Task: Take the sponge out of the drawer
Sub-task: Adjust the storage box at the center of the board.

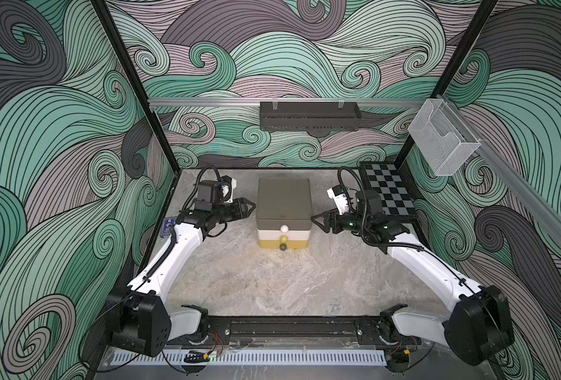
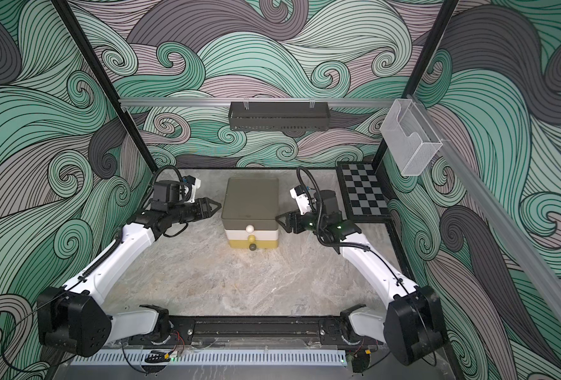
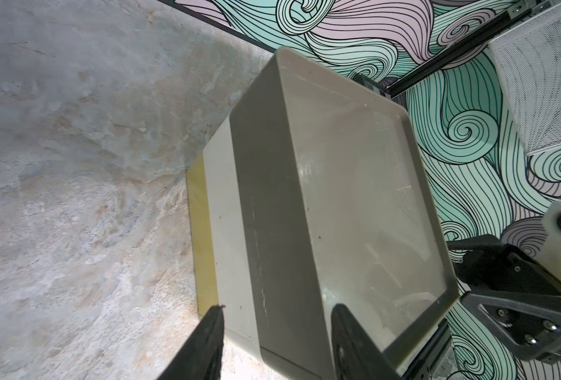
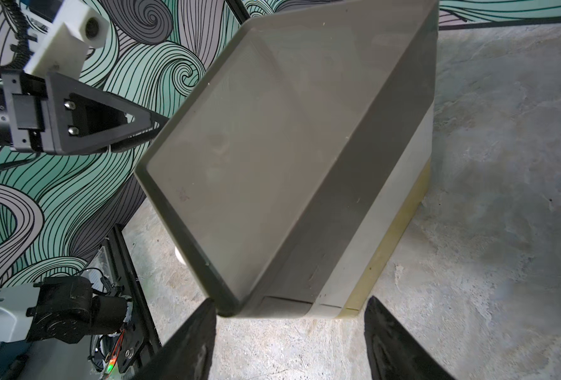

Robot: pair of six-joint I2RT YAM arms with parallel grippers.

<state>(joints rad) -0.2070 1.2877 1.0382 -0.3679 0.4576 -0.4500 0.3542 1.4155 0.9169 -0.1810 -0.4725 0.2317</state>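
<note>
Top views — left claw [image 1: 252,206] and right claw [image 1: 313,218] spread, empty, flanking drawer unit [image 1: 284,197]; blue card [image 1: 168,227] illegible.

You'll find no readable text; the blue card [image 1: 168,227] at nine o'clock of the drawer unit [image 1: 284,200] is too blurred.

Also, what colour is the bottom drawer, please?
The bottom drawer is mustard yellow, clearest in a top view.
</note>
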